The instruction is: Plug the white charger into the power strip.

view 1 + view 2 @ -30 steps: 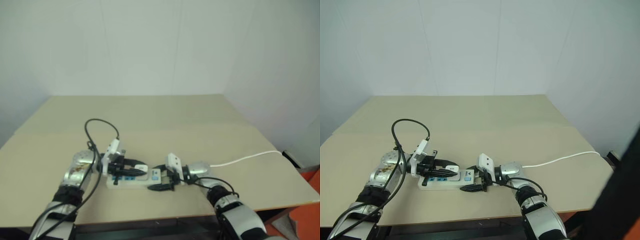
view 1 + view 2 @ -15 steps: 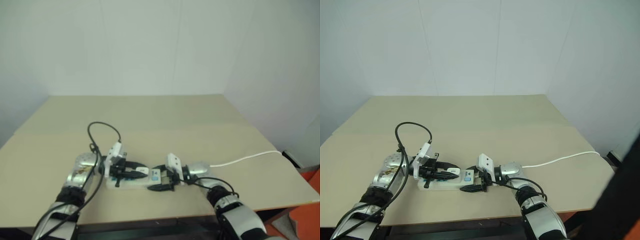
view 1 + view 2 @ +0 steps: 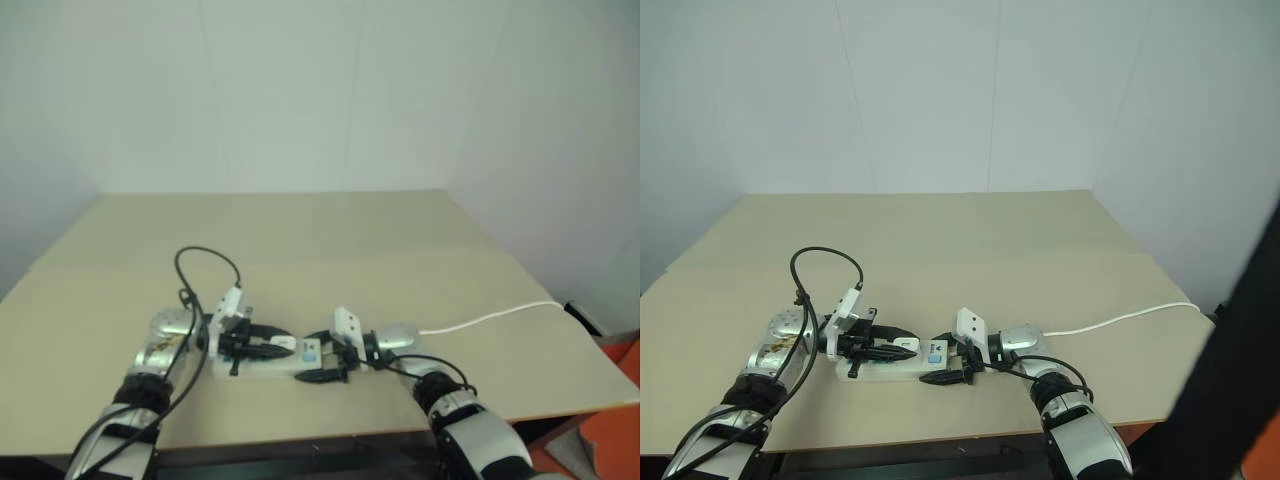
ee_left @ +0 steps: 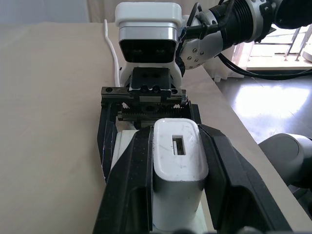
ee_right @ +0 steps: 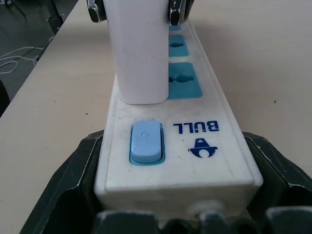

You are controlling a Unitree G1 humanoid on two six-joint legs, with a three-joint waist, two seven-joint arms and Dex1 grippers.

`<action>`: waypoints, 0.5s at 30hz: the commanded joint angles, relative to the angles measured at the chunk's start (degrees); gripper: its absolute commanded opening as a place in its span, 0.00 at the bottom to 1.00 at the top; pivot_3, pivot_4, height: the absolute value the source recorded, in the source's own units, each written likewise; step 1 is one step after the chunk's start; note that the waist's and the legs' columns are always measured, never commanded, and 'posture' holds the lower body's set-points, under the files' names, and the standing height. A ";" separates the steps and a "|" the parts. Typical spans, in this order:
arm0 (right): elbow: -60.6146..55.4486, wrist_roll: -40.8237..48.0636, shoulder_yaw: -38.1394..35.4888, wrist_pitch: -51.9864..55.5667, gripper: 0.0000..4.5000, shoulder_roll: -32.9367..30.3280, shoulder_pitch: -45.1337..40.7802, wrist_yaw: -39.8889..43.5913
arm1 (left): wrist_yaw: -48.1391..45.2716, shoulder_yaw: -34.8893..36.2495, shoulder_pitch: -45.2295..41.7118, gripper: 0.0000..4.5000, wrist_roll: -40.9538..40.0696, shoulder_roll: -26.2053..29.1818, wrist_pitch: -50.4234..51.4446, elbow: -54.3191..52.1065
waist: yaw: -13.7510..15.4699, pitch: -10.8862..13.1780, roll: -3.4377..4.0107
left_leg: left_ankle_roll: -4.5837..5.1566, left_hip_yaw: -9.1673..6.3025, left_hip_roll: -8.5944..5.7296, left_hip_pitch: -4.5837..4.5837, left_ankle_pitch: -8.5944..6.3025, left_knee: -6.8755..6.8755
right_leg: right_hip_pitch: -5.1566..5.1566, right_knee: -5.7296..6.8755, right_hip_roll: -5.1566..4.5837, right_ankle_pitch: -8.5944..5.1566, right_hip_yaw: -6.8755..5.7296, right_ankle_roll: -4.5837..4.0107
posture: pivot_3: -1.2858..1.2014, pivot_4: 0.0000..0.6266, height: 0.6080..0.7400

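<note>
Power strip (image 5: 204,146) reads "BULL" (blue, beside switch (image 5: 145,142)).

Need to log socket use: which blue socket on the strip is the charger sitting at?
The white charger stands on the power strip beside the blue socket nearest the power button; the next socket lies farther along the row.

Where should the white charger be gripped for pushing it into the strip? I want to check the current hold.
By its two flat side faces, from the strip's free end, as the left gripper does: the white charger is a straight-sided block over the power strip.
</note>
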 commanded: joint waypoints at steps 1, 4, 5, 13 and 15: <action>0.95 -1.34 1.28 1.08 0.76 0.09 1.14 1.10 | 2.01 -2.61 1.44 0.44 5.57 2.66 3.45 1.48 | -0.26 -0.01 0.06 | 0.00 0.00 0.00 0.02 0.00 0.00 | 0.00 0.00 0.00 0.00 0.01 0.00 | 0.52 0.24 1.00; 1.00 -1.51 1.27 1.00 0.76 0.15 1.12 1.10 | 0.94 -2.65 1.42 0.65 5.41 3.35 4.85 -0.16 | -0.13 -0.02 0.07 | 0.00 0.01 0.00 0.03 0.00 -0.04 | -0.01 0.01 0.00 -0.01 0.01 0.00 | 0.52 0.24 1.00; 1.04 -1.54 1.27 0.98 0.76 0.17 1.09 1.10 | 0.78 -2.57 1.44 0.72 5.34 3.46 5.26 -0.55 | -0.14 -0.02 0.07 | 0.00 0.02 -0.01 0.01 0.00 -0.04 | -0.04 0.00 -0.01 -0.02 0.03 -0.02 | 0.52 0.24 1.00; 1.66 -1.98 1.53 1.55 0.92 0.65 0.45 0.69 | -0.63 0.44 0.69 1.00 0.17 7.82 9.71 -13.46 | -0.22 0.00 0.06 | 0.00 0.02 0.00 -0.09 0.00 -0.05 | -0.14 0.01 0.00 -0.12 0.02 -0.20 | 0.52 0.24 1.00; 1.75 -1.89 1.37 1.83 0.99 0.70 0.28 0.73 | -0.63 0.90 0.34 1.00 -1.80 10.33 11.84 -17.14 | -0.24 0.01 0.04 | 0.00 0.02 0.01 -0.09 0.00 -0.05 | -0.14 0.00 0.00 -0.12 0.02 -0.20 | 0.52 0.24 1.00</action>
